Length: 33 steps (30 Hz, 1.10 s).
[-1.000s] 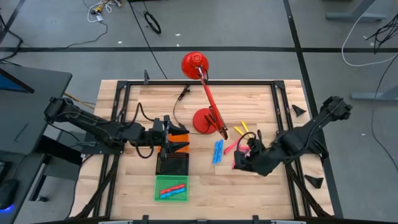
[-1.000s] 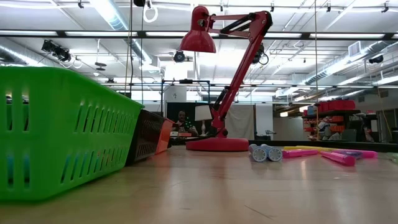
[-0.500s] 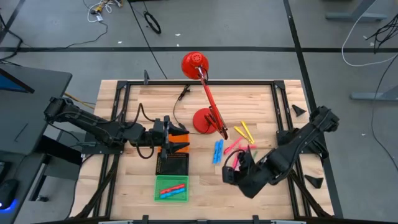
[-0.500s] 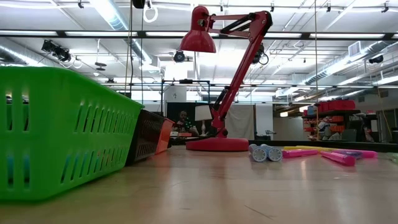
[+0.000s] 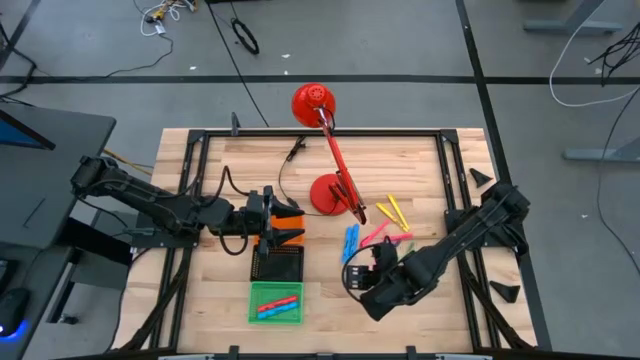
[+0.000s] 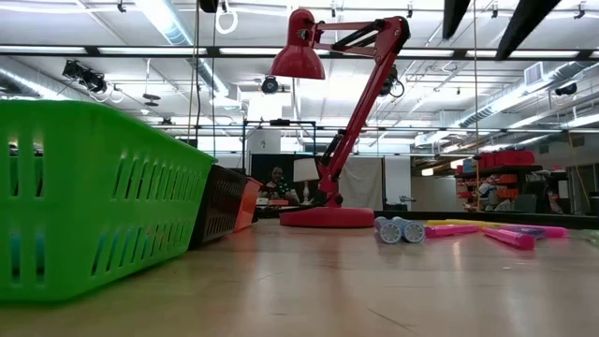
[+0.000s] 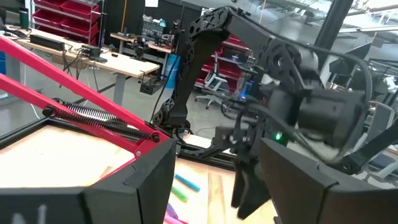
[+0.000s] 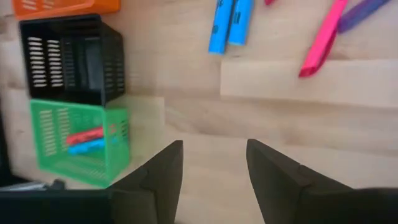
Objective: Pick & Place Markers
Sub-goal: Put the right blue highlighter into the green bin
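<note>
The right hand (image 8: 211, 171) hangs open and empty between the green basket (image 8: 74, 140) and the blue markers (image 8: 229, 23); reaching back for them, it may knock them rolling

Light: bright, cast evenly by ceiling strips (image 6: 178, 23).
Shadows: soft, faint.
Blur: right wrist view smeared; green basket (image 6: 94, 197) unfocused.
</note>
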Each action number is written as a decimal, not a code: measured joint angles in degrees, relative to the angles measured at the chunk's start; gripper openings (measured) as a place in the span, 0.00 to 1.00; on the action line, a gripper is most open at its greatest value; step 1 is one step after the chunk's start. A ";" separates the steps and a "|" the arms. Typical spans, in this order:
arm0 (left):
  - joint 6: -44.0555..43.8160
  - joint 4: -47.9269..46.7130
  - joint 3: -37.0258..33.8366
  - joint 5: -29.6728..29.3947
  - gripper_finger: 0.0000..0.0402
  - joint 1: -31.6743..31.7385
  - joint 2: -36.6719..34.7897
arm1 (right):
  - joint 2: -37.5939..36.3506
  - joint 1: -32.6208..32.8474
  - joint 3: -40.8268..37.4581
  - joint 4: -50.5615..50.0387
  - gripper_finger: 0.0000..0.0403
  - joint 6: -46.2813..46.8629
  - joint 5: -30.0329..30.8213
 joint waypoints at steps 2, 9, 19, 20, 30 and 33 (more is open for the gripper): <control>0.01 -0.03 0.00 0.00 0.59 0.00 0.00 | 1.59 -0.45 0.00 0.41 0.45 -0.07 0.91; 0.08 -0.42 0.00 0.00 0.59 0.01 -0.02 | 6.55 -1.63 0.00 -0.47 0.45 2.48 5.26; -0.03 -2.73 0.00 0.00 0.59 0.01 0.00 | 13.28 -5.12 -0.04 -1.31 0.45 1.78 5.31; -0.01 -2.70 0.00 -0.01 0.59 0.01 0.00 | 13.80 -5.50 -0.04 -1.64 0.45 1.59 5.45; -0.07 -3.10 0.00 0.47 0.59 0.01 -0.02 | 16.23 -9.86 -0.82 -1.39 0.45 -1.64 7.05; -0.08 -3.35 0.00 2.05 0.59 0.01 -0.02 | 16.24 -11.09 -1.03 -2.73 0.45 -2.03 6.50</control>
